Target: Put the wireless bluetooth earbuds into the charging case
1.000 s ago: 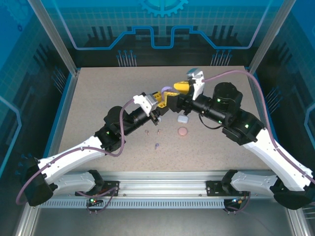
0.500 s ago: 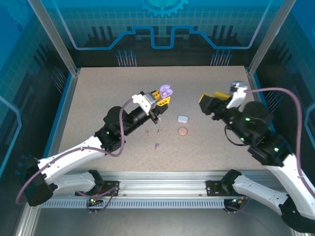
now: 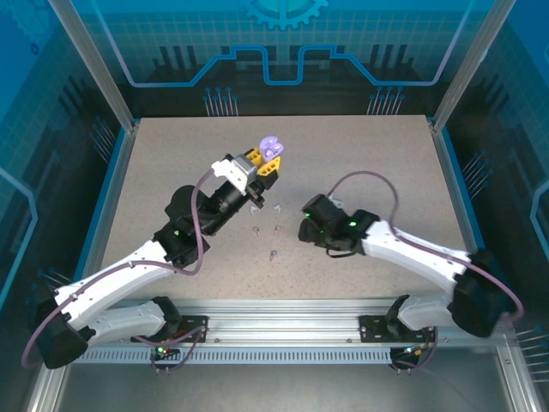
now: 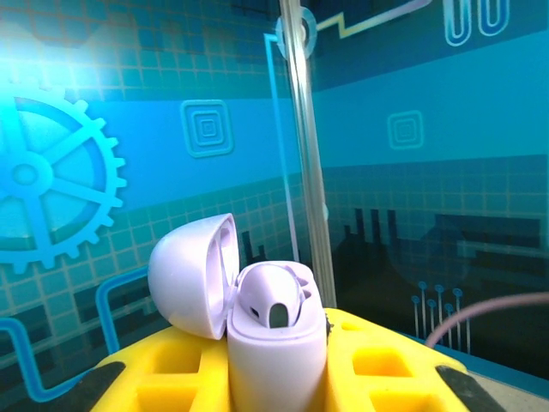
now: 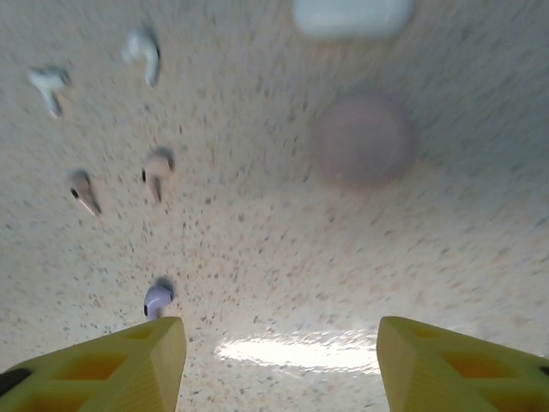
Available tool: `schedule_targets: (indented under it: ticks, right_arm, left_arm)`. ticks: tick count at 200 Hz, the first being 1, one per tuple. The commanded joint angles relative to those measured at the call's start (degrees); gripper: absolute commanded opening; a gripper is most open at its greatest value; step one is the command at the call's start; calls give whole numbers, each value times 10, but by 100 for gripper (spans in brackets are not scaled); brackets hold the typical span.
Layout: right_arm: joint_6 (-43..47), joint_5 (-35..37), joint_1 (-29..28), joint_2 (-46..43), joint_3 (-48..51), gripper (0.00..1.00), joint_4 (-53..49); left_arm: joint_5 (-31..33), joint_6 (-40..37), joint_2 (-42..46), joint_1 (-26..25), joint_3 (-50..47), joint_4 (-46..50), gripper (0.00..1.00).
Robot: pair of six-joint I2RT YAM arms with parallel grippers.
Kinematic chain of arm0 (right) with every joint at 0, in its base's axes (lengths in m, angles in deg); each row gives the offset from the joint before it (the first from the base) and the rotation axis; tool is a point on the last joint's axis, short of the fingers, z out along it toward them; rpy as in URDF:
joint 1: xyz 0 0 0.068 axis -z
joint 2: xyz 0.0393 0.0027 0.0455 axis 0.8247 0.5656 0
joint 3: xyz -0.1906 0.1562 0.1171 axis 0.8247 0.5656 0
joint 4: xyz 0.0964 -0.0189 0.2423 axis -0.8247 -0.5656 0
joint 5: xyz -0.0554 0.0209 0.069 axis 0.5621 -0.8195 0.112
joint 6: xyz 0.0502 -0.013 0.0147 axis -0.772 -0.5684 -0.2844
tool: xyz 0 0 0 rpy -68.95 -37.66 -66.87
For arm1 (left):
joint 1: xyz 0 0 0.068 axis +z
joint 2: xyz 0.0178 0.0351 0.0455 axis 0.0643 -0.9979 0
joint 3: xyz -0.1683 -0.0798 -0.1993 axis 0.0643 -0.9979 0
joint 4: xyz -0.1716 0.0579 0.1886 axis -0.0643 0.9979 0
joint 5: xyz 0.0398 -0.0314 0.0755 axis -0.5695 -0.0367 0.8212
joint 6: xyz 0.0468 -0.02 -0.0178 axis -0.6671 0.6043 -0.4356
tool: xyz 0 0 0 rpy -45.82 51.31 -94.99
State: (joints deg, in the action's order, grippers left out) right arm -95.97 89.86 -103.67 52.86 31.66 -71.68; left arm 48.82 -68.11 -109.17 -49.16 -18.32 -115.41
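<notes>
My left gripper [image 3: 261,164] is shut on the purple charging case [image 3: 271,147], held up above the table with its lid open. In the left wrist view the case [image 4: 274,343] stands between the yellow fingers [image 4: 390,365], and one purple earbud [image 4: 273,300] sits in it. My right gripper [image 5: 279,369] is open, low over the table. Just ahead of its left finger lies a purple earbud [image 5: 157,299]. Two pink earbuds [image 5: 157,166] and two white earbuds [image 5: 142,50] lie farther off. From above, the purple earbud [image 3: 273,254] and pink earbuds [image 3: 276,230] lie left of the right wrist [image 3: 324,225].
A round pink case [image 5: 364,142] and a white case [image 5: 352,15] lie shut on the speckled table [image 5: 283,249] ahead of my right gripper. In the top view the right arm covers them. Blue walls and metal posts [image 3: 99,73] ring the table.
My right arm has swung from the right side down to the table's middle, low beside the earbuds. My left gripper has carried the purple case a little left and forward.
</notes>
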Motion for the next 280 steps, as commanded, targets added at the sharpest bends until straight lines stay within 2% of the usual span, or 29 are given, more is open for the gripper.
schedule_targets:
  ticks: [1,52,112,235,280]
  right_arm:
    - [-103,21,-38,79,-66,60,-38]
    - [-182,-5,-80,247,-167,56,-57]
    - [-202,-8,-101,350,-266,51,-110]
    - [-202,-25,-103,409,-299,35,-119]
    - [-200,-32,-108,412,-305,35,-120]
  left_arm:
    - [19,-2,23,9,-9,-20,0]
    - [25,6,42,36,-12,-23,0]
    - [19,29,70,69,-27,-37,0]
    - [12,49,81,84,-48,-43,0]
    - [10,52,77,85,-47,-46,0]
